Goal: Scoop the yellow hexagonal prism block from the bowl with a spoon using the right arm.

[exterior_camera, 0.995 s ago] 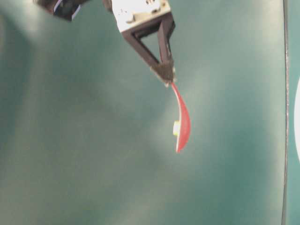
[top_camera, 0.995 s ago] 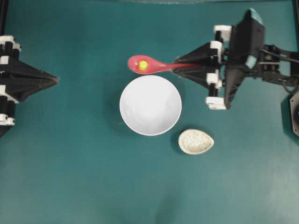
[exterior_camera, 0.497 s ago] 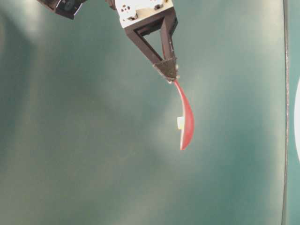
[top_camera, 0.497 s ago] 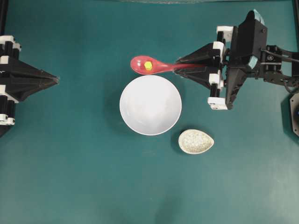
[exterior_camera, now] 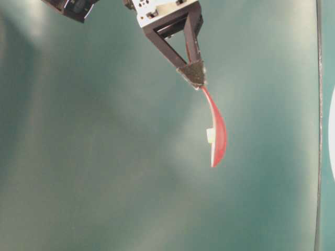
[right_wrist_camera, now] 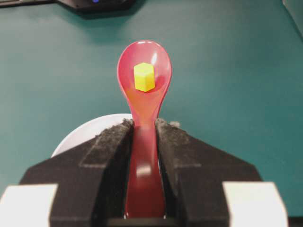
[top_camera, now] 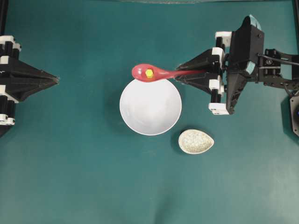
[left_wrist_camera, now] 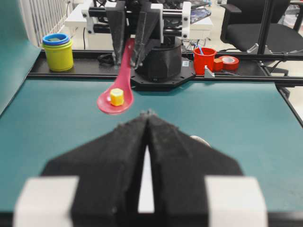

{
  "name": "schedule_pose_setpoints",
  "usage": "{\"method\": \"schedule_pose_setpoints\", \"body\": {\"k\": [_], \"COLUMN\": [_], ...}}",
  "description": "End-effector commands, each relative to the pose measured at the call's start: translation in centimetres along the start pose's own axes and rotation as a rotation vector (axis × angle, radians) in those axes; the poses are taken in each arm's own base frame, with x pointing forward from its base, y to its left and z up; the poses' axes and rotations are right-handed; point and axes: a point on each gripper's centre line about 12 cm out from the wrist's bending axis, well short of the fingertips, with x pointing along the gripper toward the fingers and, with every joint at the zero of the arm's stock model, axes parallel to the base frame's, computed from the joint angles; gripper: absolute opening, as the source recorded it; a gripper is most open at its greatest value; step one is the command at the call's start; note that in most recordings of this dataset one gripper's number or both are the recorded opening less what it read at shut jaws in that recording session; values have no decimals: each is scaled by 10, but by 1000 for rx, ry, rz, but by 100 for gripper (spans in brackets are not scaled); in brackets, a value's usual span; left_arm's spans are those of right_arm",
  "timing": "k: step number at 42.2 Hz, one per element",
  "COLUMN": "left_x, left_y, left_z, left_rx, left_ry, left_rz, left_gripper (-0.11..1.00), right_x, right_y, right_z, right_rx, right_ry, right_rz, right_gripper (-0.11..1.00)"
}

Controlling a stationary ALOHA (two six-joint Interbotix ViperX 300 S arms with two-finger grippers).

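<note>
My right gripper (top_camera: 178, 74) is shut on the handle of the pink-red spoon (top_camera: 156, 73) and holds it level above the table. The yellow hexagonal prism block (top_camera: 149, 73) lies in the spoon's scoop, which hangs over the far rim of the white bowl (top_camera: 150, 112). The bowl is empty. In the right wrist view the spoon (right_wrist_camera: 144, 101) sticks out between the fingers (right_wrist_camera: 111, 142) with the block (right_wrist_camera: 144, 76) in it. The table-level view shows the spoon (exterior_camera: 218, 137) in the air. My left gripper (top_camera: 57, 80) is shut and empty at the left edge.
A small speckled egg-shaped dish (top_camera: 196, 141) sits on the green table to the lower right of the bowl. Beyond the table's far edge in the left wrist view stand stacked yellow and blue cups (left_wrist_camera: 57, 49) and a red cup (left_wrist_camera: 204, 60).
The right gripper has carried the spoon with the block a little toward the bowl, so the scoop now overlaps the bowl's rim. The left arm has not moved.
</note>
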Motion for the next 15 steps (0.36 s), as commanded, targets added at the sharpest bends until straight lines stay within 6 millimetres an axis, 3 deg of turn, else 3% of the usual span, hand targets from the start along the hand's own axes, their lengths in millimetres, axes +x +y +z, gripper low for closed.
{"method": "schedule_pose_setpoints", "body": {"k": [1, 15], "left_x": [2, 3], "left_y": [0, 0], "left_z": [4, 3], "left_rx": [0, -9], "left_ry": [-8, 2], "left_rz": [0, 0], "left_gripper": [0, 0], "right_x": [-1, -1], "right_y": [3, 4], "right_z": [11, 8], "right_rx": [5, 19], "right_ry": [-32, -23], "right_rz": [8, 11], "right_gripper": [21, 21]}}
